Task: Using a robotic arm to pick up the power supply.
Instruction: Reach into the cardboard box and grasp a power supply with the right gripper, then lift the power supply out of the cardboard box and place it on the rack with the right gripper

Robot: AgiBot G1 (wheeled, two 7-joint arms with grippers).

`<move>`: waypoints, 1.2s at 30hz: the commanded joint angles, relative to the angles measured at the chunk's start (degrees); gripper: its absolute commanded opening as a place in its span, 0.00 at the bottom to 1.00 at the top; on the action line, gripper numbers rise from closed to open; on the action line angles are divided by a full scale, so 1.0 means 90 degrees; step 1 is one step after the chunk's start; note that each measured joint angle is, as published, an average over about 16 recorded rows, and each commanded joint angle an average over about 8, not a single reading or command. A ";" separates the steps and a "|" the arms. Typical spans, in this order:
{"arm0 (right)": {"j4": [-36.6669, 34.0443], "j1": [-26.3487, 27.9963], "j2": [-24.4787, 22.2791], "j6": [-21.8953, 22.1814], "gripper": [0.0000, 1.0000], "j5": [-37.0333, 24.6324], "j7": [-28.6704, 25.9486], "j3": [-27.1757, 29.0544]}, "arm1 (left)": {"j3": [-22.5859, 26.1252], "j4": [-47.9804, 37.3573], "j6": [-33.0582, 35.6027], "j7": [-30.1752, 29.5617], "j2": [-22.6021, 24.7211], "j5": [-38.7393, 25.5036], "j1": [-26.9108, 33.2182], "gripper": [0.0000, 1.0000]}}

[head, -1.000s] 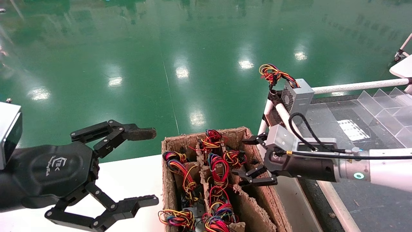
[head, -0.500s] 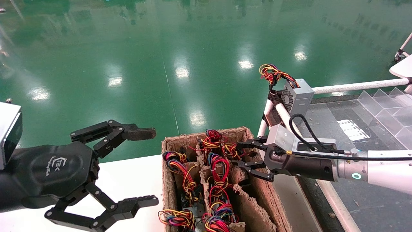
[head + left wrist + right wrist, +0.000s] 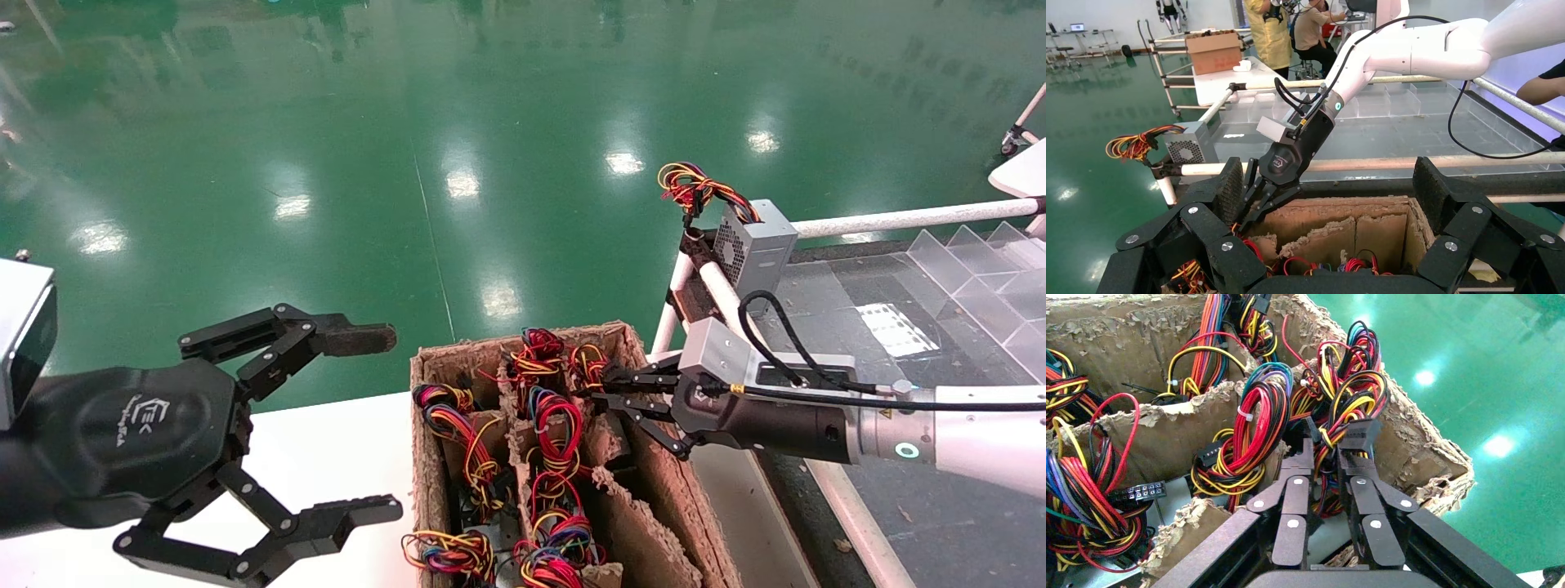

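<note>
My right gripper (image 3: pixel 599 386) reaches into the far right compartment of a torn cardboard box (image 3: pixel 424 457). Its fingers (image 3: pixel 1303 454) have come almost together on a bundle of red, orange and yellow wires (image 3: pixel 1344 391) that belongs to the power supply. The power supply's grey body lies low in that compartment and is mostly hidden by the wires and the fingers. The left wrist view shows the same right gripper (image 3: pixel 1253 208) at the box's far corner. My left gripper (image 3: pixel 380 420) hangs open and empty to the left of the box.
Other compartments hold more wire bundles (image 3: pixel 554 425) and black plugs (image 3: pixel 1139 492). A grey box with a perforated vent face (image 3: pixel 753 243) sits on the white rail (image 3: pixel 907 218) behind. Clear dividers (image 3: pixel 972 269) stand at right. A white table (image 3: pixel 327 457) is under the left gripper.
My right gripper has moved left into the box's far right compartment and its fingers have closed from wide open onto the wire bundle. The left arm has not moved.
</note>
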State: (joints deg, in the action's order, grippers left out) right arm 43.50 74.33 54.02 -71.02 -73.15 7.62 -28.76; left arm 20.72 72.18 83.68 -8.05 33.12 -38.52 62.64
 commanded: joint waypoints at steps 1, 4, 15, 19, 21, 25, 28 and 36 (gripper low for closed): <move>-0.0028 0.0000 0.0007 0.0000 0.00 0.0013 0.0000 0.0007 | 0.0000 0.0000 0.0000 0.0000 0.0000 0.0000 0.0000 1.00; -0.0052 -0.0009 0.0005 0.0033 0.00 0.0086 0.0031 0.0063 | 0.0000 0.0000 0.0000 0.0000 0.0000 0.0000 0.0000 1.00; -0.0027 -0.0104 -0.0089 0.0189 0.00 0.0545 0.0187 0.0419 | 0.0001 0.0000 0.0000 0.0000 0.0000 0.0001 0.0000 1.00; 0.0043 -0.0144 -0.0142 0.0243 0.00 0.0788 0.0214 0.0600 | 0.0001 0.0000 0.0000 0.0000 0.0000 0.0001 0.0000 1.00; 0.0094 -0.0154 -0.0169 0.0275 0.00 0.0905 0.0212 0.0689 | 0.0001 0.0000 0.0000 0.0001 0.0000 0.0001 0.0000 1.00; 0.0228 -0.0134 -0.0230 0.0341 0.00 0.1120 0.0168 0.0859 | 0.0001 0.0000 -0.0001 0.0001 0.0000 0.0001 0.0000 1.00; 0.0350 -0.0079 -0.0292 0.0405 0.00 0.1258 0.0117 0.0982 | 0.0001 0.0000 -0.0001 0.0001 -0.0001 0.0001 0.0000 1.00; 0.0565 0.0309 -0.0460 0.0683 0.00 0.1524 -0.0047 0.1304 | 0.0002 0.0000 -0.0001 0.0001 -0.0001 0.0001 0.0000 1.00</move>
State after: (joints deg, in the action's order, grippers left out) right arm 47.90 77.60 49.99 -65.12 -59.70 7.04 -17.29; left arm 20.74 72.18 83.67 -8.04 33.12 -38.51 62.65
